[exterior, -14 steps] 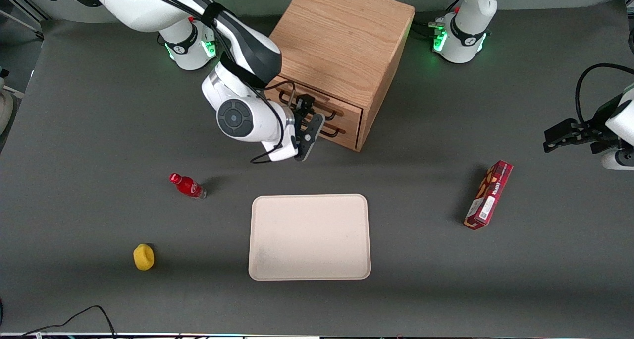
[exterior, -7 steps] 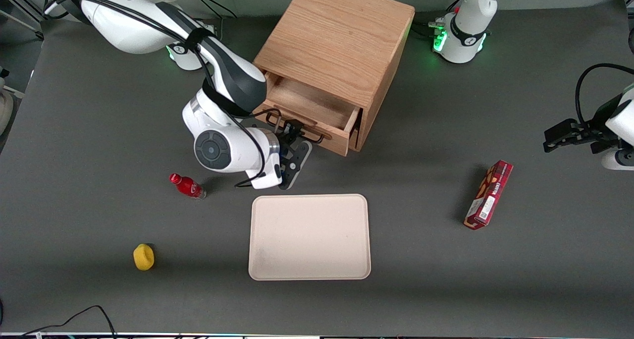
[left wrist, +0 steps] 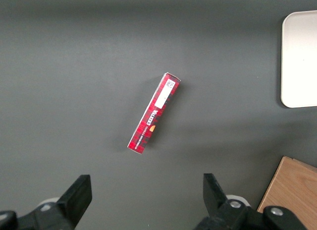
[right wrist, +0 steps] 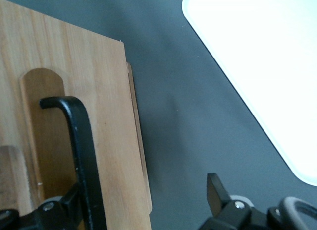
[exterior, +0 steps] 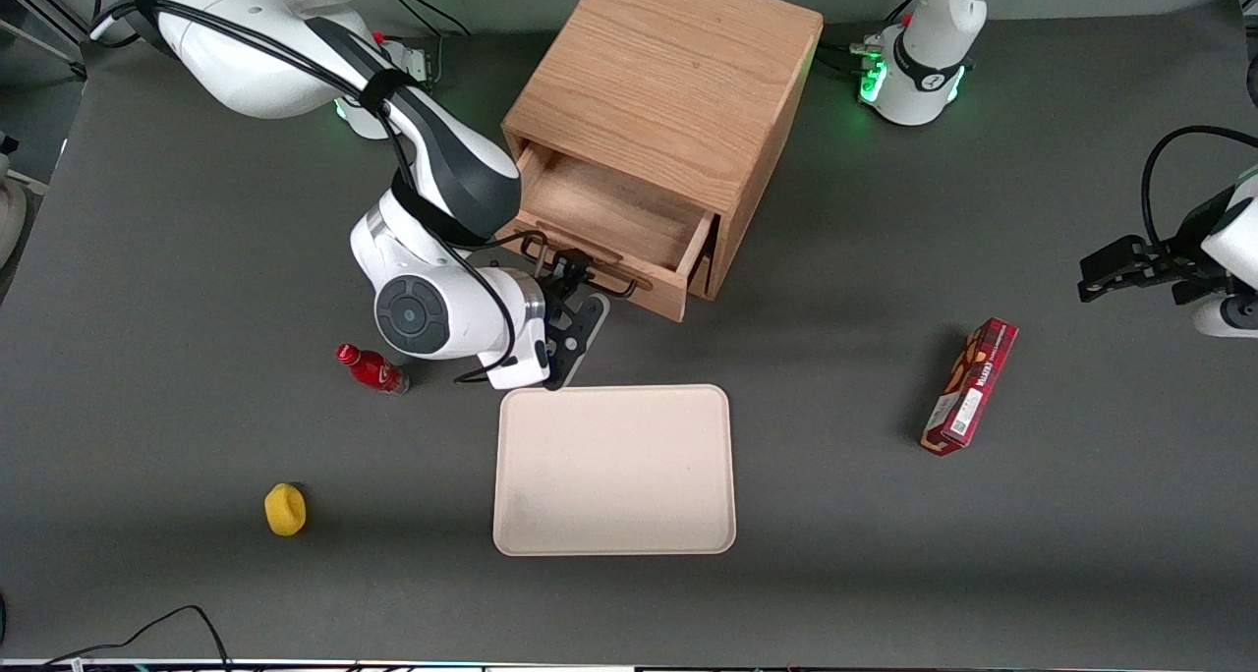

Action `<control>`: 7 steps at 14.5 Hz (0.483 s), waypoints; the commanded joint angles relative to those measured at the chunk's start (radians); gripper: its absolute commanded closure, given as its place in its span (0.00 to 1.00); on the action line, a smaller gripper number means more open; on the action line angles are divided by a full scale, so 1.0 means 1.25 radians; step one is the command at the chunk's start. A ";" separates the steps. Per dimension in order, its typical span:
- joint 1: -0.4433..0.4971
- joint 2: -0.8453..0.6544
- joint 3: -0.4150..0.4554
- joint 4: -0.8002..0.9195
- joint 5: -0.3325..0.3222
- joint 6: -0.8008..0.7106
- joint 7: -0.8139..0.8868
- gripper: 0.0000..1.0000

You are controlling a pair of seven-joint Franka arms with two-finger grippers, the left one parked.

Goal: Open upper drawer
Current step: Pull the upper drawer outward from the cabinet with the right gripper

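Observation:
The upper drawer (exterior: 614, 215) of the light oak cabinet (exterior: 668, 73) stands pulled out toward the front camera, and its bare wooden inside shows. Its black wire handle (exterior: 590, 271) runs along the front panel. My right gripper (exterior: 575, 294) is at that handle, nearer the front camera than the drawer. In the right wrist view the gripper (right wrist: 143, 202) is open. The handle (right wrist: 84, 150) lies just inside one finger (right wrist: 62, 210), and the other finger (right wrist: 218, 190) is over the grey table. The bottom drawer is mostly hidden under the upper one.
A cream tray (exterior: 614, 471) lies close to the gripper, nearer the front camera, and shows in the right wrist view (right wrist: 257, 51). A red bottle (exterior: 371, 368) lies beside the arm's wrist. A yellow object (exterior: 285, 509) is nearer the camera. A red box (exterior: 969, 386) lies toward the parked arm's end.
The upper drawer has gone from shut to pulled well out. My gripper has moved toward the front camera with the handle, now close to the tray's edge.

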 commanded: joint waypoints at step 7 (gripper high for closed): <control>0.009 0.060 -0.057 0.111 -0.031 -0.020 -0.152 0.00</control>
